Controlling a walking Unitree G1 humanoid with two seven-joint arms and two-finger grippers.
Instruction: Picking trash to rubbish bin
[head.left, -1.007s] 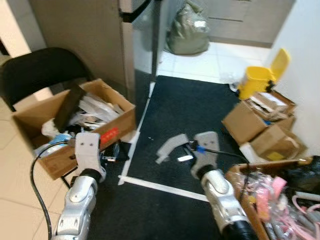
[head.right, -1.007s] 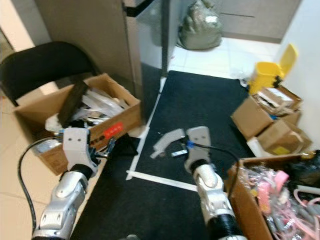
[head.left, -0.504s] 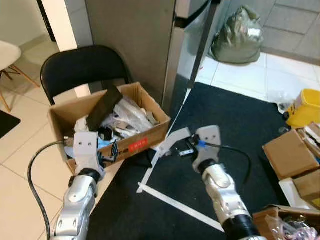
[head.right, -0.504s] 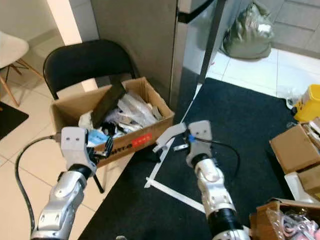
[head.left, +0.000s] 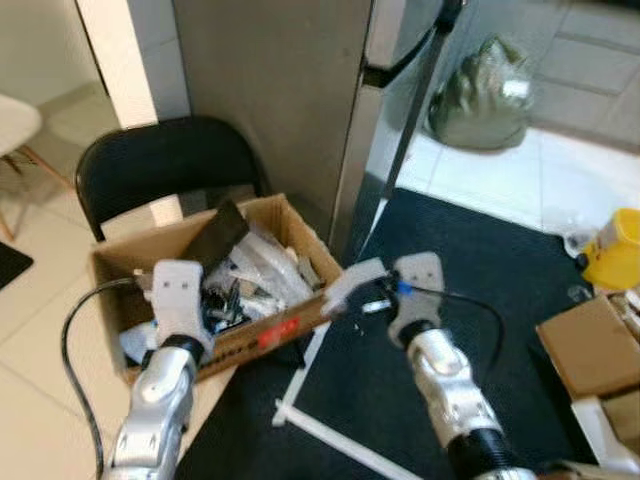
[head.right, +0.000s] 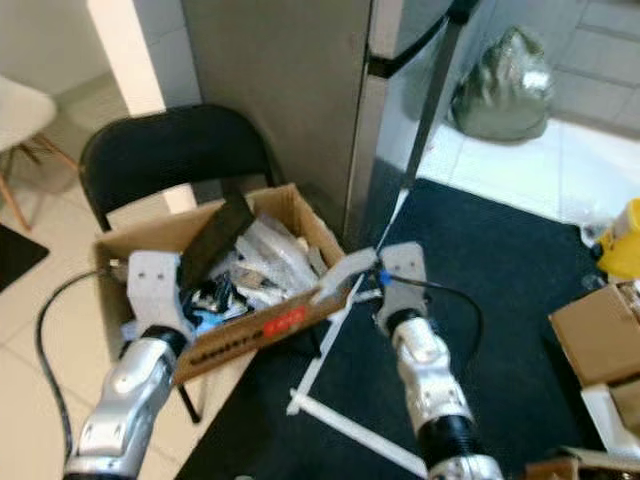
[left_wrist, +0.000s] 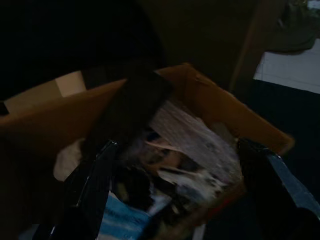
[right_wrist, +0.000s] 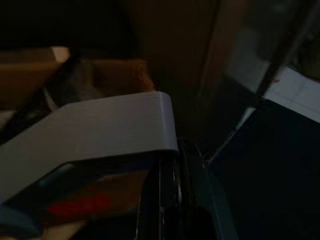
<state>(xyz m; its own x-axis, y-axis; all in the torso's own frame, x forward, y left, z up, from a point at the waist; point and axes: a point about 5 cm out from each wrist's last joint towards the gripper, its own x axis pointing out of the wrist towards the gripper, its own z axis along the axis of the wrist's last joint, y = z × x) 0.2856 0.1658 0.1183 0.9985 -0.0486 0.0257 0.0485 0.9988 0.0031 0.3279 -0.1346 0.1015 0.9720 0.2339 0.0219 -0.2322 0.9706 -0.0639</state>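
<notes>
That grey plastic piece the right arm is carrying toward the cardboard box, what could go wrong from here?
1. The grey angled plastic piece sticks out sideways from the right tool, so it may snag on the box's near rim.
2. The open cardboard box is already piled with rubbish, so the piece could slide back out.
3. The box sits on a black folding chair and overhangs it; a push might tip it.

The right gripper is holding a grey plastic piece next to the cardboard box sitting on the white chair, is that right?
Not quite: the chair under the cardboard box is black, as the left eye view shows. The rest holds: the right gripper is shut on the grey plastic piece beside the box.
</notes>
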